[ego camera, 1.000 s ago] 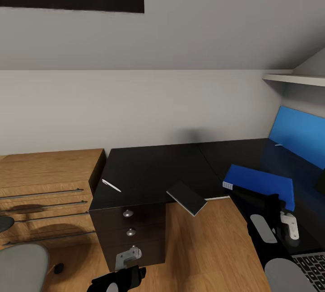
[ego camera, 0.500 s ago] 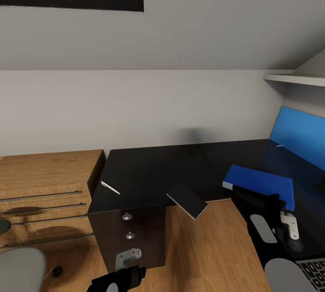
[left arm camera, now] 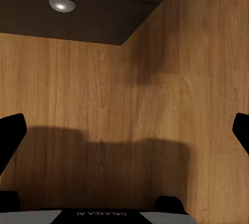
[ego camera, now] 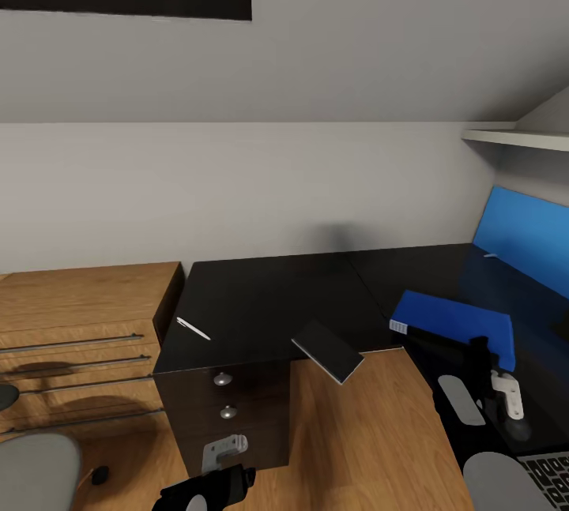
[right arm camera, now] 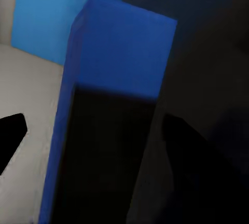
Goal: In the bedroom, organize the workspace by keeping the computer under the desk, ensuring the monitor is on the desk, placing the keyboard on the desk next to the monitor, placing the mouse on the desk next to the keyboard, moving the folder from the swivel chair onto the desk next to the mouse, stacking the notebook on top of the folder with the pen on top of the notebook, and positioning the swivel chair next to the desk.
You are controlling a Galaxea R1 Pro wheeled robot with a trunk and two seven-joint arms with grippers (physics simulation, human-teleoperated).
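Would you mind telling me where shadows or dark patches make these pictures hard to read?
Head view: the desk top is near-uniform black, so the dark notebook barely stands out; the white pen reads clearly. Left wrist view: a broad soft shadow lies across the wooden floor. Right wrist view: the folder is bright blue at its far end, its near part in deep shadow.

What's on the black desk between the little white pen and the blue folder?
In the head view, a dark flat notebook lies between the pen and the folder, poking out over the desk front edge.
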